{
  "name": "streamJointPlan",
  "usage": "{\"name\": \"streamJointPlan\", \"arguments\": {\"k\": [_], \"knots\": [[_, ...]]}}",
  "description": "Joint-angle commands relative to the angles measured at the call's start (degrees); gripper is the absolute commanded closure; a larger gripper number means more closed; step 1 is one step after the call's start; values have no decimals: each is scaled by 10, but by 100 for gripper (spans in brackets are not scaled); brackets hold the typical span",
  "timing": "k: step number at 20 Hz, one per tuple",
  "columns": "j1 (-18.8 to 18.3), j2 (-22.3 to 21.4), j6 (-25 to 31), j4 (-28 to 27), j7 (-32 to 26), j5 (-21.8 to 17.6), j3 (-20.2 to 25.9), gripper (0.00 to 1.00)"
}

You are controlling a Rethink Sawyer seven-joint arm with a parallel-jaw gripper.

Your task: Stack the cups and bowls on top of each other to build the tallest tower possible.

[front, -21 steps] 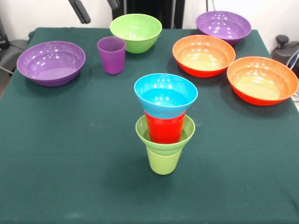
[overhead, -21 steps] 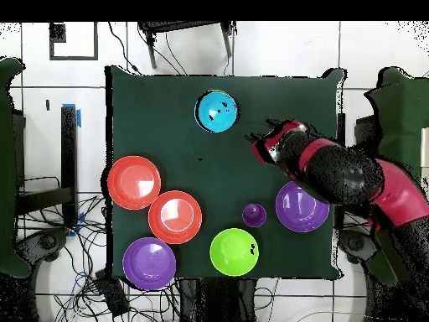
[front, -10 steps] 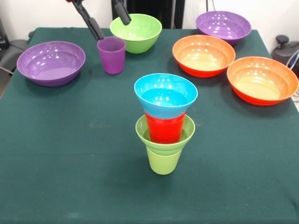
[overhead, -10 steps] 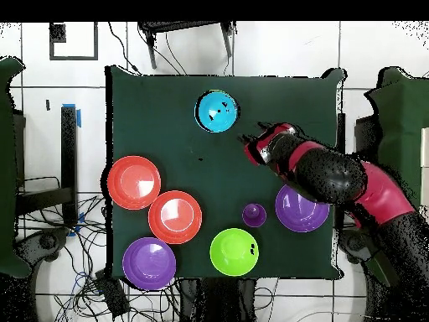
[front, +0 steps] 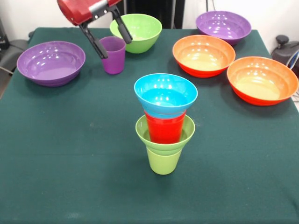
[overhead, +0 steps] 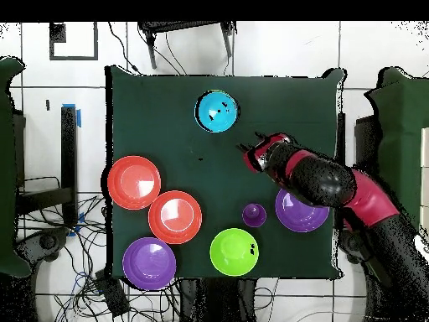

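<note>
- Robotics lab or test room, not a home.
- Square table under dark green cloth [overhead: 151, 109], on pale tiled floor [overhead: 276, 50] with dark grid lines.
- Tangled black cables [overhead: 88, 214] loose on floor beside the table.
- Red and black robot arm [overhead: 352, 193] reaching over the cloth.
- Plain white wall [front: 37, 14] behind.

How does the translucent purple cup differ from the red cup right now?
The translucent purple plastic cup stands alone on the green tablecloth; the red plastic cup sits inside the small lime-green ribbed bowl in the stack. The purple cup's mouth is uncovered; the red cup carries the small blue ribbed bowl. The open end effector hangs nearer the red cup than the purple cup. Both stand upright.
</note>
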Motion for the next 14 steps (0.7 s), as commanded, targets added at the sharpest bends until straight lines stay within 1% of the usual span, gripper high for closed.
{"name": "streamJointPlan", "arguments": {"k": [1, 4, 8, 14], "knots": [[3, 68, -21, -9, -3, -67, -52, 0], [-6, 72, -23, -7, 5, -75, -51, 0], [-21, 69, -26, 9, 19, -87, -53, 0], [-33, 42, -30, 35, 51, -98, -60, 0]]}}
